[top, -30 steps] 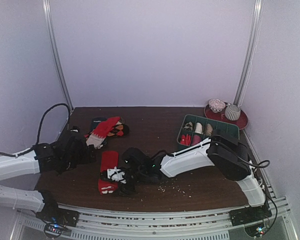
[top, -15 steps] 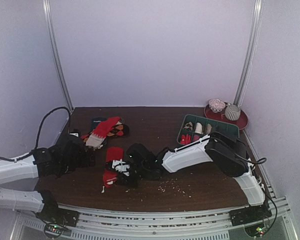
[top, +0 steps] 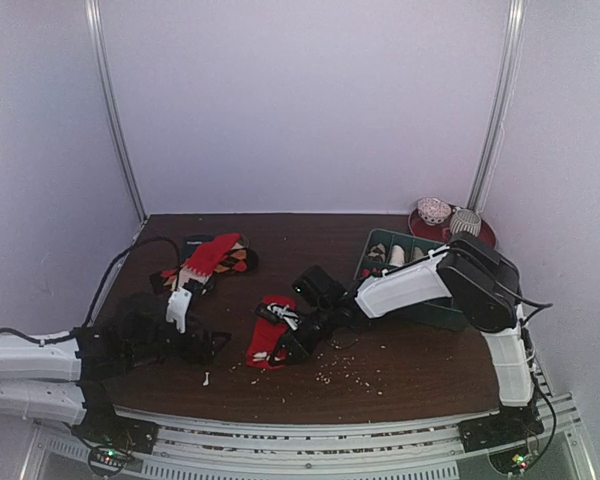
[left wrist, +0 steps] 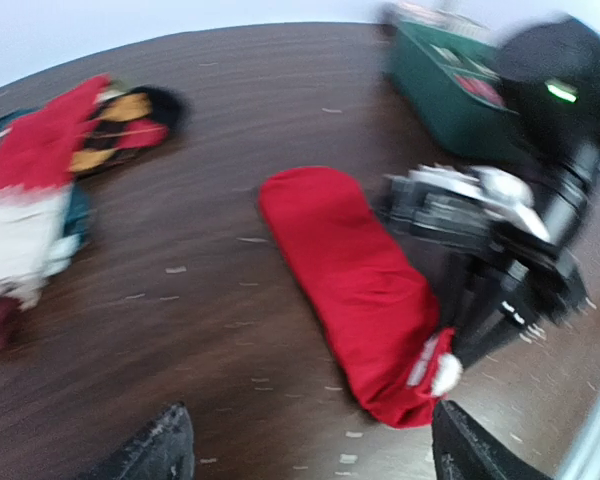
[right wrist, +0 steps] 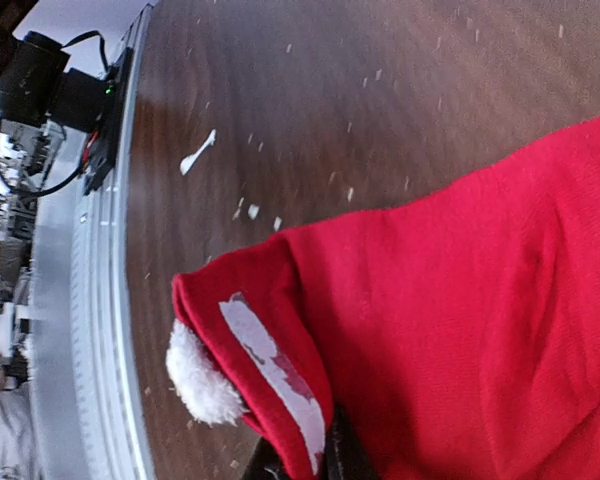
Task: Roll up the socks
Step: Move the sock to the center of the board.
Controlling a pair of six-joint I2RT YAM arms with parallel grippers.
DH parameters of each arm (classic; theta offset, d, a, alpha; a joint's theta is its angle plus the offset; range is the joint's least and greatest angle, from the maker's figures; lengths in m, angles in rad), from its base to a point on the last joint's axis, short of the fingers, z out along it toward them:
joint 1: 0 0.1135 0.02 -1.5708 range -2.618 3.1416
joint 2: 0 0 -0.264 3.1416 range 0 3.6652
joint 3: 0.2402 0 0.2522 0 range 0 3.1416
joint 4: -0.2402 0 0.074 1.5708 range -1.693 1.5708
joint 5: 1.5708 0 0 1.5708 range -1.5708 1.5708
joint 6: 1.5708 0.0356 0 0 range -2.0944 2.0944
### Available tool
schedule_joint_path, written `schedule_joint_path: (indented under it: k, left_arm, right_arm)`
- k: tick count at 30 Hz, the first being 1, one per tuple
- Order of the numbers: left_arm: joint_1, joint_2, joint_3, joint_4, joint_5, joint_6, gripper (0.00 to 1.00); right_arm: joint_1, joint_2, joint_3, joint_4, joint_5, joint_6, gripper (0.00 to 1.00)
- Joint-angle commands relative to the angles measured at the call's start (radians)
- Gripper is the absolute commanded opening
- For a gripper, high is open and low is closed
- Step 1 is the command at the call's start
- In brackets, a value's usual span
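Note:
A bright red sock [top: 268, 340] lies flat on the brown table, its white-marked end with a fluffy white pompom [right wrist: 200, 375] toward the near edge. My right gripper [top: 288, 345] is shut on that end, pinching the folded cuff [right wrist: 310, 455]. The left wrist view shows the same sock [left wrist: 350, 270] as a long strip with the right gripper [left wrist: 475, 325] clamped on its near end. My left gripper [top: 205, 345] sits low, just left of the sock, open with nothing between its fingers [left wrist: 160, 450].
A heap of other socks [top: 212, 258], red, white and dark, lies at the back left. A green compartment tray [top: 435, 310] stands behind the right arm, with a red plate [top: 480, 243] carrying two bowls beyond it. Crumbs [top: 340, 375] dot the near table.
My right gripper closed on the red sock's near end and pulled it to the right. The left arm swung in from the left toward the sock, its jaws narrowing a little.

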Motion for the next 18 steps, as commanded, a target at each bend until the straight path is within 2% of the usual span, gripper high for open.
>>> schedule_joint_path:
  k: [1, 4, 8, 12, 18]
  left_arm:
    - [-0.152, 0.091, -0.059, 0.383, 0.105, 0.182, 0.85]
    - [-0.183, 0.235, -0.069, 0.544, 0.158, 0.235, 0.86]
    - [-0.185, 0.405, -0.063, 0.706, 0.226, 0.262, 0.86]
    - [-0.185, 0.521, -0.031, 0.754, 0.287, 0.276, 0.84]
    - [-0.186, 0.592, -0.028, 0.824, 0.410, 0.281, 0.80]
  right_arm:
    - [-0.025, 0.016, -0.148, -0.186, -0.175, 0.184, 0.10]
    - [-0.036, 0.020, -0.174, -0.180, -0.231, 0.208, 0.09]
    - [-0.048, 0.052, -0.150, -0.266, -0.227, 0.146, 0.09]
    - [-0.058, 0.067, -0.140, -0.281, -0.223, 0.132, 0.09]
    - [-0.072, 0.066, -0.146, -0.250, -0.216, 0.160, 0.09]
